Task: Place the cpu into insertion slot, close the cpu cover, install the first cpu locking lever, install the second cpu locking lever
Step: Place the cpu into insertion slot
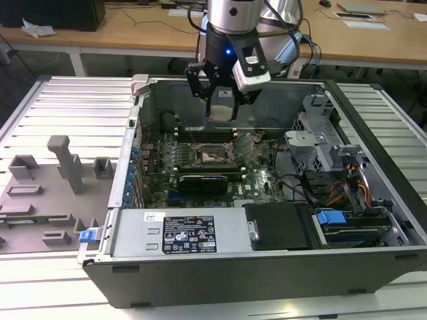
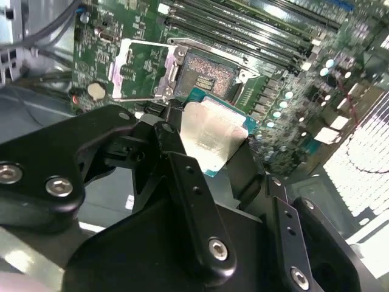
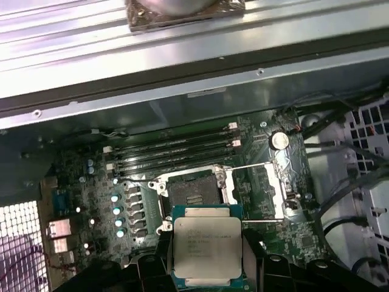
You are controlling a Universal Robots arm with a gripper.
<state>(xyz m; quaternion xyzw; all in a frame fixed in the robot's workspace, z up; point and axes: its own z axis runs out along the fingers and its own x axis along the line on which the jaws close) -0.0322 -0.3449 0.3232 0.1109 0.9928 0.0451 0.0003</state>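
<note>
Silvery cpu (image 3: 206, 249) clamped between black fingers (image 2: 182, 176) — held above bare insertion slot (image 3: 193, 193), cpu cover (image 3: 279, 188) open

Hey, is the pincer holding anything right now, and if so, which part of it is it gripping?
Yes. The pincer holds the processor chip, clamped by two opposite side edges, with its flat metal face left uncovered.

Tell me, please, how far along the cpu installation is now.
Done: nothing is seated yet; the insertion slot lies bare and the cpu cover stands open beside it. In hand: the gripper holds the cpu over the motherboard, near the slot. Left: seating, closing the cover, both locking steps.
</note>
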